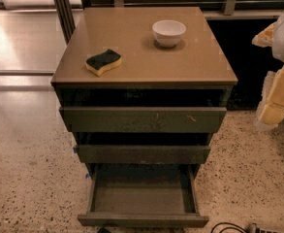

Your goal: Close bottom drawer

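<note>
Step in hand: approach, closing not yet begun. The bottom drawer (142,198) sits at bottom centre of the frame, pulled well out, tray interior bare, its flat front nearly at the lower edge. The two drawers above it, middle drawer (144,154) & top drawer (142,119), stick out only a little.

Next move, as I judge it: bring the gripper down & left to the drawer front, set it flat against the panel approx. mid-width, then push straight in twd the cabinet.

Gripper (276,98): pale yellow shapes at the right edge, well apart from the drawer, touching nothing I can see, holding nothing visible. How far open: fully.

On the counter (141,62), a sponge (103,61) & a white bowl (168,32), not involved.
</note>
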Controlling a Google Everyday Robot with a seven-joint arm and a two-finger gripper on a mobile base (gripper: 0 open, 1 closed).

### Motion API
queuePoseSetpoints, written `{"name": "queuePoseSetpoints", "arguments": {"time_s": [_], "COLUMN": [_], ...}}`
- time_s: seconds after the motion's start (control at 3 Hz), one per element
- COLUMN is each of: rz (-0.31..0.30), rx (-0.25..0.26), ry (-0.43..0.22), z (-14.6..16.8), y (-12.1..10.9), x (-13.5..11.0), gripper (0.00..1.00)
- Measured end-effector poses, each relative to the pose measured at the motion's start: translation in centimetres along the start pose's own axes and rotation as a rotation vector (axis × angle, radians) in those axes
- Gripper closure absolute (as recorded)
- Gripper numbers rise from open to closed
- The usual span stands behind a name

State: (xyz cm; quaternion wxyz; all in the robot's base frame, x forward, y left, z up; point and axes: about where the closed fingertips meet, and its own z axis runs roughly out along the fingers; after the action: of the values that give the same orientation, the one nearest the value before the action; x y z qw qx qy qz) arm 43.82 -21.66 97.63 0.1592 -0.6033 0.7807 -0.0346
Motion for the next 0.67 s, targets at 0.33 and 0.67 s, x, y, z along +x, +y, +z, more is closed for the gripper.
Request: {"name": "queuePoseSetpoints", "arguments": {"time_s": [0.33,0.67], "rz": [0.001,0.029], "rx": [0.002,-0.009], "ry": [-0.001,0.012], "z": [0.0,1.7], "y": [0.0,1.1], "x": [0.0,0.6], "gripper": [0.00,0.00]}}
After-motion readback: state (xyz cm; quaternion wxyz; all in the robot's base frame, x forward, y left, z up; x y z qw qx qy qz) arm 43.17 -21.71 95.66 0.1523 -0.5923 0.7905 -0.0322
